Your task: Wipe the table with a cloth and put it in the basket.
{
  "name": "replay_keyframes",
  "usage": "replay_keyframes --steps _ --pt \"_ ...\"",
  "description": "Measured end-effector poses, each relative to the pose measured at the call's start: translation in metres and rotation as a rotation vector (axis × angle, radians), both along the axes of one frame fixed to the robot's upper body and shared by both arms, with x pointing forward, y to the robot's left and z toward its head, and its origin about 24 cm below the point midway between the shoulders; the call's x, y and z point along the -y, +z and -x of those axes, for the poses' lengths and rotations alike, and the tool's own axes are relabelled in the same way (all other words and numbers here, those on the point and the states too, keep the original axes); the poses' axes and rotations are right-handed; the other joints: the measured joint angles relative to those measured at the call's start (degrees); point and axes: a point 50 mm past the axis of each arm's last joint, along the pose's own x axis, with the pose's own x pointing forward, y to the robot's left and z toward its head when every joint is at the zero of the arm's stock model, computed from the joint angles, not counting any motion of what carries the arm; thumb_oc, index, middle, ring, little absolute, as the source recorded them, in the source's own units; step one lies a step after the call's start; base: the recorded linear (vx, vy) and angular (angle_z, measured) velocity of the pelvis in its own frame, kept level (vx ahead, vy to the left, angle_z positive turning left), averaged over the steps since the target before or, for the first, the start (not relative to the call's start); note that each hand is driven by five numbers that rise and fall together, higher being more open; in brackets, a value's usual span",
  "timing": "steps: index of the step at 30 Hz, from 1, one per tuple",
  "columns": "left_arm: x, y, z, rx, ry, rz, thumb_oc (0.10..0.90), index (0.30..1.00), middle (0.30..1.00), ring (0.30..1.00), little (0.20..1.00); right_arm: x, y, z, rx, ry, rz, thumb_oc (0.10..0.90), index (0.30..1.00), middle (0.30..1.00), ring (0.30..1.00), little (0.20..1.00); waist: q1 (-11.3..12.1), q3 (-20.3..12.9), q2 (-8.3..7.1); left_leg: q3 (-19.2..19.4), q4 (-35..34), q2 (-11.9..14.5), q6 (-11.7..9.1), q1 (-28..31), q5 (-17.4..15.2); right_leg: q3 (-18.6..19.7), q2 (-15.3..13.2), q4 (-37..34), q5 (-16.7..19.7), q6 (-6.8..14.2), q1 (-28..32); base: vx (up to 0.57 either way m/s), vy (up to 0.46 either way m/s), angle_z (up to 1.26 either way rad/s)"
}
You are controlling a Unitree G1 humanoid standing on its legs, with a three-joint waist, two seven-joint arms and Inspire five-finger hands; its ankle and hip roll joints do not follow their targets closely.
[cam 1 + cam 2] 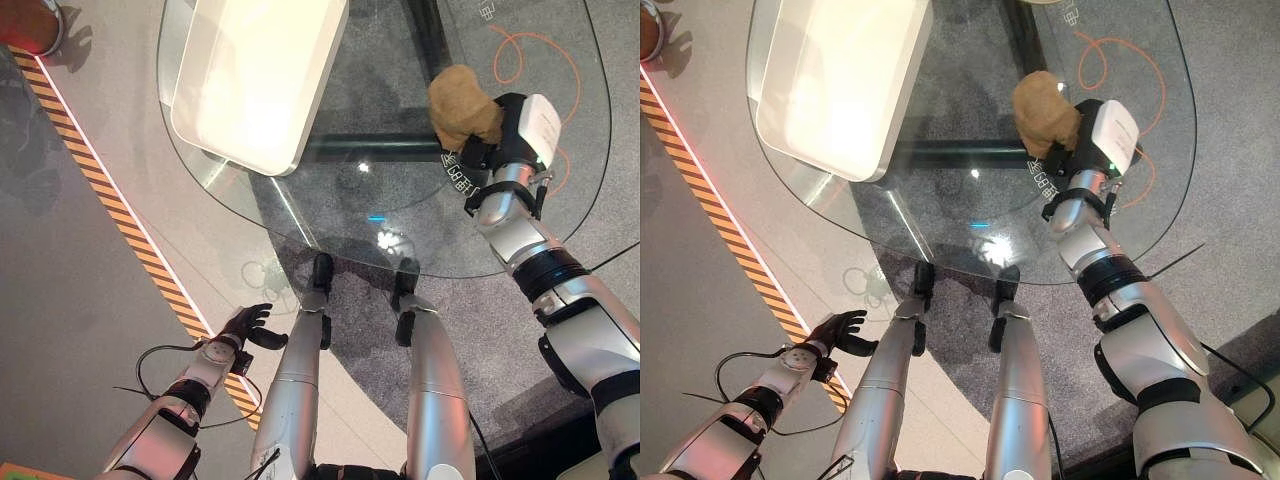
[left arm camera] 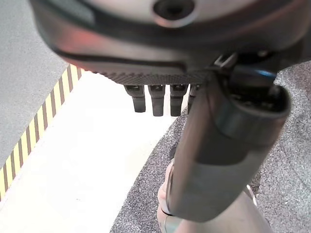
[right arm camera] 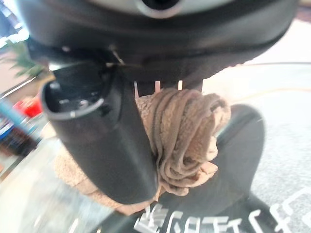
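Left of centre, low beside the yellow-and-black striped floor tape [image 1: 95, 180]: dark left hand [image 1: 247, 325], fingers loosely spread, holding nothing, well off the table. Centre-left on the round clear glass table [image 1: 300, 215]: long white rounded tray [image 1: 255, 75], untouched. Right side: dark right hand [image 1: 480, 150] clenched round the crumpled tan terry cloth [image 1: 462, 105], bunched beyond the fingers, apparently on or just above the glass. Bare glass stretching leftward from the cloth; right hand plainly the nearer for wiping. Basket location: cannot tell.

White lettering on the dark floor mat [image 1: 462, 178], seen through the glass tabletop [image 1: 330, 215] just beside the right robot hand [image 1: 500, 135]; not legible. Nothing else readable.
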Motion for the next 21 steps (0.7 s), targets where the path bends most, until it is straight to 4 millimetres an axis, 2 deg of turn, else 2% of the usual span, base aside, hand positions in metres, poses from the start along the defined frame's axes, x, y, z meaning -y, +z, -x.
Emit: replay_keyframes --steps 5,16,21 --pt "0.001 0.000 0.000 0.002 0.000 0.001 0.800 0.900 0.900 0.900 0.900 -0.015 -0.001 0.000 -0.041 0.064 0.067 0.100 0.300 0.300 0.300 0.200 -0.09 -0.01 0.01 0.01 -0.17 0.02 -0.04 0.10 0.04 -0.01 0.00 0.00 0.00 -0.01 0.01 0.00 0.000 0.00" --pt "0.003 -0.001 0.000 0.007 -0.001 0.003 0.800 0.900 0.900 0.900 0.900 -0.036 -0.009 -0.001 -0.119 0.160 0.189 0.100 0.300 0.300 0.300 0.200 -0.02 -0.04 0.03 0.03 -1.15 0.06 -0.28 1.13 0.53 -0.07 -0.06 -0.06 -0.08 -0.19 0.57 0.00 0.000 0.00" --pt "0.005 -0.001 -0.001 0.013 0.004 -0.004 0.800 0.900 0.900 0.900 0.900 -0.053 -0.013 -0.001 -0.157 0.234 0.226 0.100 0.300 0.300 0.300 0.200 -0.07 -0.05 0.04 0.03 -1.93 0.10 -0.46 1.46 0.93 -0.08 -0.03 -0.15 -0.10 -0.29 0.56 0.00 0.000 0.00"
